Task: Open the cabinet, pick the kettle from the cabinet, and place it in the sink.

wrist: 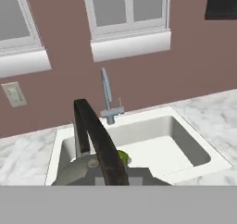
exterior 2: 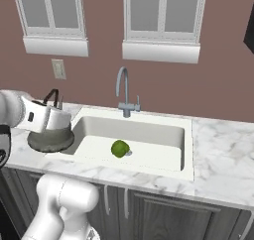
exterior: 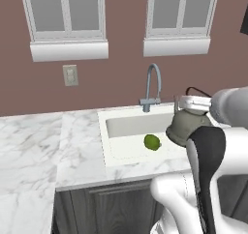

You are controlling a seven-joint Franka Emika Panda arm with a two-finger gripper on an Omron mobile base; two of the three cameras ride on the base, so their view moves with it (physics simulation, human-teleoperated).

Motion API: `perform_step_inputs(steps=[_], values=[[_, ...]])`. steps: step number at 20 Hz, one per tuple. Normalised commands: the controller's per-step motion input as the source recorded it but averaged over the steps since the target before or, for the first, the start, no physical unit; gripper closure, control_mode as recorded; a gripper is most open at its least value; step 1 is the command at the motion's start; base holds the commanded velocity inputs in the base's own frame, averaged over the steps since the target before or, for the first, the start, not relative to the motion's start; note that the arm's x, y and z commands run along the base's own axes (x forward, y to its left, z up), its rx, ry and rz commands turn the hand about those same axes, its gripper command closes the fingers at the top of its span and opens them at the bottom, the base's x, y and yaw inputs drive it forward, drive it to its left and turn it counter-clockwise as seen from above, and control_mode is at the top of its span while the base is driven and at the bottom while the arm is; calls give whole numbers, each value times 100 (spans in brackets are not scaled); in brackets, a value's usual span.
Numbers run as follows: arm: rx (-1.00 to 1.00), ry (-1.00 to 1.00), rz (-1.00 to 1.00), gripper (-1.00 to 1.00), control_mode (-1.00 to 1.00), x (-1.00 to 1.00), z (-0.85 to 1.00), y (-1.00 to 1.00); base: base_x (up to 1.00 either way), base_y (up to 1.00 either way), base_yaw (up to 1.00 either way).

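The tool point(exterior 2: 53, 105) is clamped tight on the thin arched handle of the kettle point(exterior 2: 49, 137), which hangs over the sink point(exterior 2: 186, 150). Released here, it could catch the rim, or drop onto the lime point(exterior 2: 119, 148) inside.

The sink point(exterior 2: 186, 150) is set into the counter point(exterior 2: 223, 169), with the tap point(exterior 2: 125, 92) standing at the middle of its rear rim, against the wall. A lime point(exterior 2: 119, 148) lies on the basin floor, near the centre. Two windows point(exterior 2: 161, 16) sit in the wall above, side by side. A wall socket point(exterior 2: 58, 69) is mounted left of the tap, below the left window. The kettle point(exterior 2: 49, 137) hangs at the gripper point(exterior 2: 55, 110), over the basin. Base unit doors point(exterior 2: 163, 211) stand below the counter front.
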Motion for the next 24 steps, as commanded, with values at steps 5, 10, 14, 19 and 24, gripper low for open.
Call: perform_step_inputs(steps=[5, 10, 14, 19, 24], values=[[-5, 2, -47, 100, -100, -26, 8, -5, 0, 0, 0], [-11, 12, -59, 100, -100, -10, 8, -4, 0, 0, 0], [-14, 16, -56, 100, -100, 2, 6, -10, 0, 0, 0], [-14, 20, -45, 100, -100, 10, 2, -11, 0, 0, 0], [-1, 6, -20, 100, -100, 3, -4, -15, 0, 0, 0]])
